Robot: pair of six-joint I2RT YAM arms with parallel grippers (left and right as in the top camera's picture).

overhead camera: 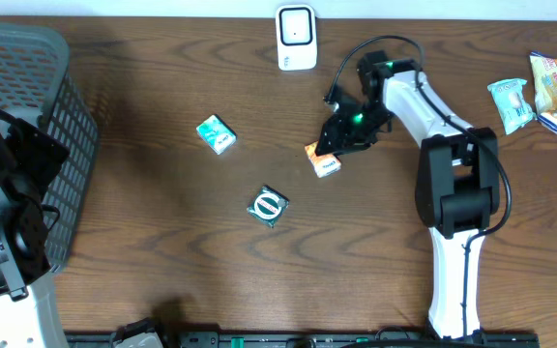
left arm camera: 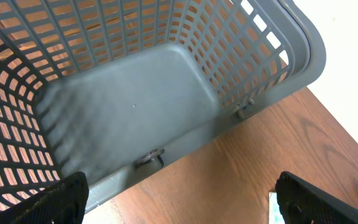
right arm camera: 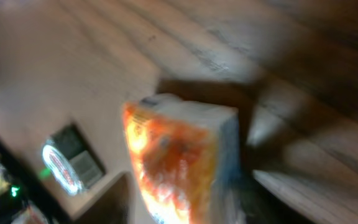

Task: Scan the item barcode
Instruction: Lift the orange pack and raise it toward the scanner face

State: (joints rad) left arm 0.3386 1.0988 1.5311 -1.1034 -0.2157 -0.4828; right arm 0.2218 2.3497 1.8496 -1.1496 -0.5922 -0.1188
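now r gripper (overhead camera: pixel 337 143) by orange pkt (overhead camera: pixel 324 162)

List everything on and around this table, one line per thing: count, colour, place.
basket: one, grey, far left
scanner: one, white, back edge, centre
small box: one, green and white, left of centre
orange box: one, orange and white, centre, at the right gripper
flat packet: one, dark green, in front of centre
snack packets: at least two, pale blue and yellow, back right corner
table: one, brown wood
left gripper: one, black, open, by the basket
right gripper: one, black, over the orange box; grip unclear
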